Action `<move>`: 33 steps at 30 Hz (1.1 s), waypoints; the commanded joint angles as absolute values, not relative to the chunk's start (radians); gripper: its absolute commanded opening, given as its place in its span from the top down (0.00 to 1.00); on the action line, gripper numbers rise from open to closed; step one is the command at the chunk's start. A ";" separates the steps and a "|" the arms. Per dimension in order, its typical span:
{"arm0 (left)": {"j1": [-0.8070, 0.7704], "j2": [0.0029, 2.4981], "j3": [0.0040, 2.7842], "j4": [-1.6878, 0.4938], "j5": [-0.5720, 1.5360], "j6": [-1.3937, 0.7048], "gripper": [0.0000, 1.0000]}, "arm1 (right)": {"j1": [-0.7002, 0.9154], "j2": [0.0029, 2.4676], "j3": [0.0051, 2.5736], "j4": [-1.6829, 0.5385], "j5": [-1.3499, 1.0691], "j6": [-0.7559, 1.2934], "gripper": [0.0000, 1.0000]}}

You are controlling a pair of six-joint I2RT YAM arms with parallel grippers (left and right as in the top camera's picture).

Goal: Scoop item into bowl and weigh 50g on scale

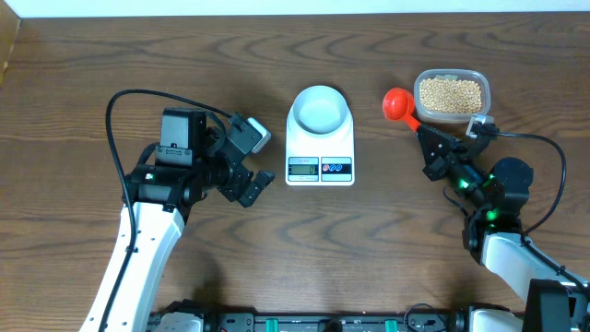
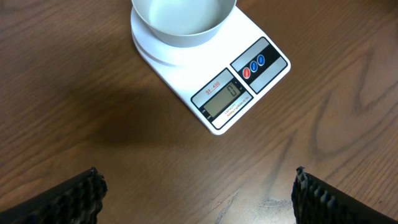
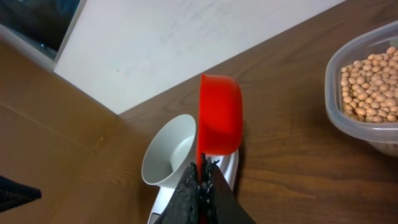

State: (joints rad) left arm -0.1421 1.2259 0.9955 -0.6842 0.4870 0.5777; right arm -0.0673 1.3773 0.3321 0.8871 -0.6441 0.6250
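The white scale (image 1: 320,159) sits mid-table with the pale blue bowl (image 1: 320,109) on it; nothing shows in the bowl. A clear tub (image 1: 451,94) at the right holds the tan beans (image 1: 451,92). My right gripper (image 1: 422,135) is shut on the handle of a red scoop (image 1: 398,103), left of the tub. In the right wrist view the scoop (image 3: 219,115) stands on edge right of the bowl (image 3: 169,152), beans (image 3: 368,84) at right, gripper (image 3: 201,171) clamped. My left gripper (image 1: 255,168) hangs open left of the scale (image 2: 214,71), fingers (image 2: 84,196) wide apart, nothing between them.
The table's far edge meets a white wall (image 3: 186,37) just behind the scale and tub. Black cables (image 1: 115,129) loop from both arms over the wood. Bare wood (image 2: 74,93) lies between the left gripper and the scale.
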 commanded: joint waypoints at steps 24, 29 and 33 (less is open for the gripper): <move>-0.141 1.221 1.018 -0.688 0.478 0.590 0.02 | -0.089 1.380 0.476 0.739 -0.731 0.514 0.99; -0.141 1.221 1.018 -0.688 0.478 0.590 0.02 | -0.086 1.380 0.610 0.458 -0.764 0.339 0.99; -0.141 1.221 1.018 -0.688 0.478 0.591 0.02 | -0.086 1.380 0.677 0.404 -0.822 0.320 0.99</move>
